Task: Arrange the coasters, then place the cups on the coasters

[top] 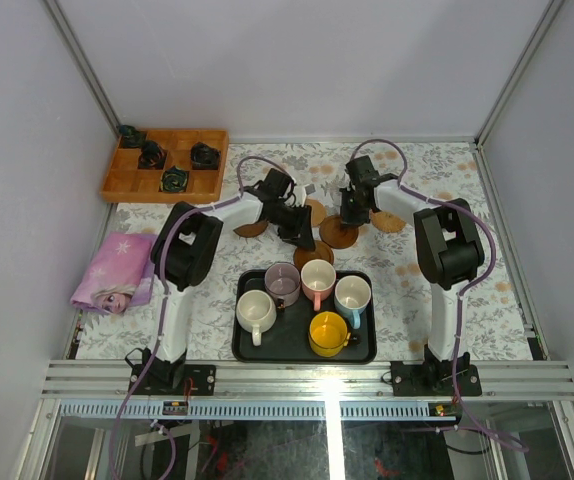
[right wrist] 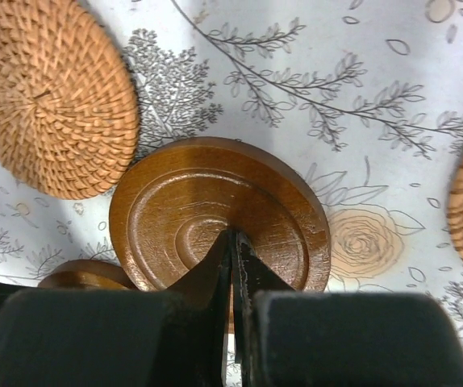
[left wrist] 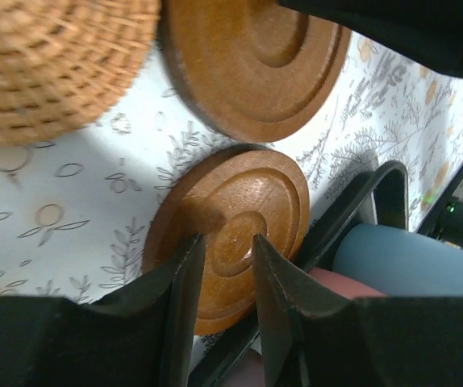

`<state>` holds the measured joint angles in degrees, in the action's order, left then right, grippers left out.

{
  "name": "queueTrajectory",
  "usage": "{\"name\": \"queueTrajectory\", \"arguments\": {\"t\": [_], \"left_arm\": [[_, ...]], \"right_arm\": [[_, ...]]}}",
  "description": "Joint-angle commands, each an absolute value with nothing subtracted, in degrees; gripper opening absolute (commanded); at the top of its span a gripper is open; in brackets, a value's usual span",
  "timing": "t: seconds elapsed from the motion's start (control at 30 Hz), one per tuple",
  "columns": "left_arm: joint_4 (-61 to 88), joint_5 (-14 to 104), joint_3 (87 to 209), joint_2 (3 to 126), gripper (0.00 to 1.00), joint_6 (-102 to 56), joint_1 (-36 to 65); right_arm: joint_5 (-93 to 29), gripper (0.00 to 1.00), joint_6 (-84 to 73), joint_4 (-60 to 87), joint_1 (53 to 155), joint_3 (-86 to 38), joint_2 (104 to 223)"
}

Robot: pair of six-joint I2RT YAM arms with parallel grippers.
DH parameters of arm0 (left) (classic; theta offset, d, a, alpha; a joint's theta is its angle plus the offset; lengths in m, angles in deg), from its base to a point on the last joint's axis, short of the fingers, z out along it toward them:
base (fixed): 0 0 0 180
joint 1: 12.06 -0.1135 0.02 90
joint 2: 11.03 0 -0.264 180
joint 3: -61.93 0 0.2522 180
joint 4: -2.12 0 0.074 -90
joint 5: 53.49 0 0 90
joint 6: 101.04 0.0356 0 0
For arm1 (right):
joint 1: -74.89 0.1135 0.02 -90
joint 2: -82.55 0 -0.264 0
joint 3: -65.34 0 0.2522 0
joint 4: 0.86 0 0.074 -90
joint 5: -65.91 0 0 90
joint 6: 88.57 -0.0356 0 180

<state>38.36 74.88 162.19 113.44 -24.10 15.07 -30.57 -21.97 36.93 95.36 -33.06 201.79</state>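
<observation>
Left gripper [left wrist: 225, 239], fingers parted by a narrow gap and holding nothing, poised over the near wooden coaster [left wrist: 239, 193]. This coaster is a brown disc turned with concentric grooves and a raised rim. It lies flat on the floral tablecloth [top: 417, 290], just beside the far rim of the black tray [left wrist: 381, 185].

Right gripper [right wrist: 232, 235], fingers pressed together with nothing between them, tips over the centre of the far wooden coaster [right wrist: 175, 218]. It is the same grooved brown type and also lies flat. Whether the tips touch the wood cannot be told. These two wooden discs lie close together with a sliver of cloth between them.

Two tan woven coasters and a third wooden one complete the set. The wooden one is at the left [top: 251, 229], one woven coaster at the middle behind the left gripper [top: 315, 210] and one at the right [top: 389, 222].

All five cups stand upright in the tray, none on a coaster. The cream cup [top: 256, 310] is at the left. The mauve cup [top: 282, 283] and pink cup [top: 318, 280] stand along the far side. The light blue cup [top: 353, 295] is at the right and the yellow cup [top: 328, 333] is nearest the arm bases.
</observation>
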Motion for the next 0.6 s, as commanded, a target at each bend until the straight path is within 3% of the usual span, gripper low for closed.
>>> {"name": "queueTrajectory", "arguments": {"t": [0.0,0.57], "left_arm": [[39.5,66.2,159.8,116.5,0.31,-27.8,11.1],[38.9,57.8,166.0,118.4,0.32,-32.1,0.8]], "right_arm": [[-21.7,0.0,-22.0,42.8,95.4,-34.1,203.6],[-18.5,0.0,-21.5,47.6,91.4,-46.4,211.1]]}}
